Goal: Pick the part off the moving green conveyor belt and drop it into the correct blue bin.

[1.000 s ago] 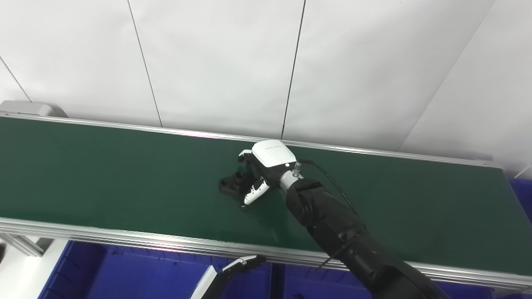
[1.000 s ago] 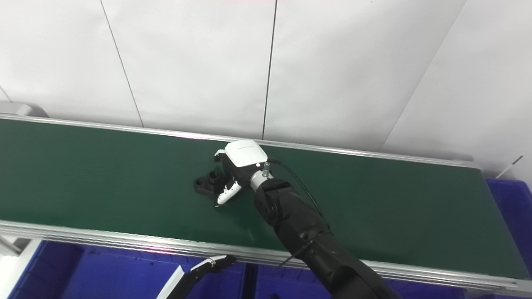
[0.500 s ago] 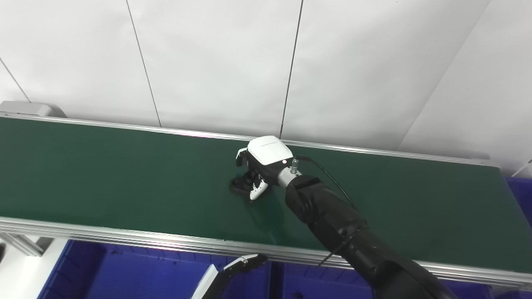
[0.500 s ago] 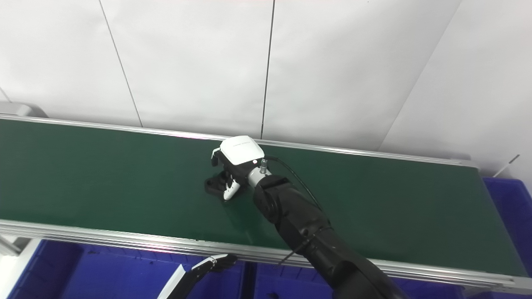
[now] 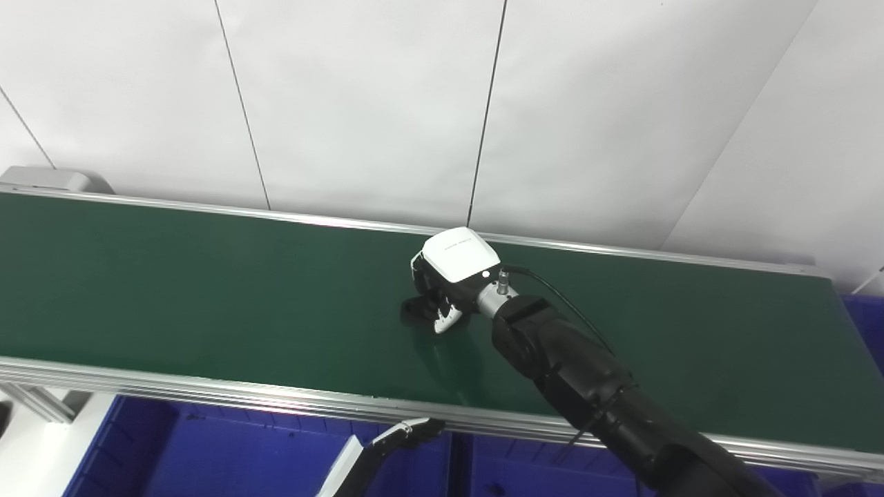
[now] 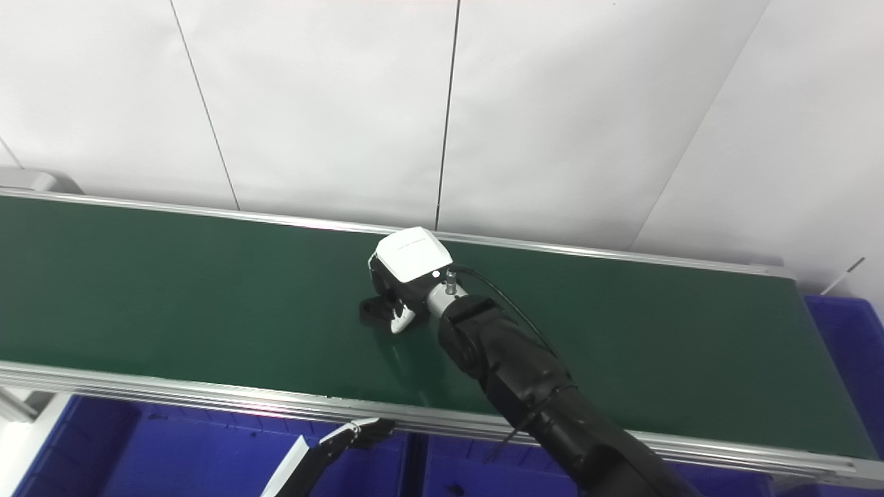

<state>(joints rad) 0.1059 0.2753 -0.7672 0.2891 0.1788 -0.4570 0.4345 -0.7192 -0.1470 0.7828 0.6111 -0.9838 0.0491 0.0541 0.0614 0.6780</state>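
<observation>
A small black part (image 5: 412,311) lies on the green conveyor belt (image 5: 207,276), near its middle. My right hand (image 5: 449,276), white-backed with black fingers, is over it with fingers closed around it; most of the part is hidden under the hand. In the right eye view the part (image 6: 371,312) pokes out to the left of the right hand (image 6: 407,273). Only a fingertip of my left hand (image 5: 407,433) shows below the belt's front rail, over the blue bins; its state is unclear.
Blue bins (image 5: 228,455) run below the belt's front rail (image 5: 207,393), split by a divider near the centre. Another blue bin (image 6: 849,345) sits at the belt's right end. A white panelled wall rises behind the belt.
The right hand's fingers have closed over the black part, which was already partly under them a second ago. Hand and part have drifted slightly to the right along the belt.
</observation>
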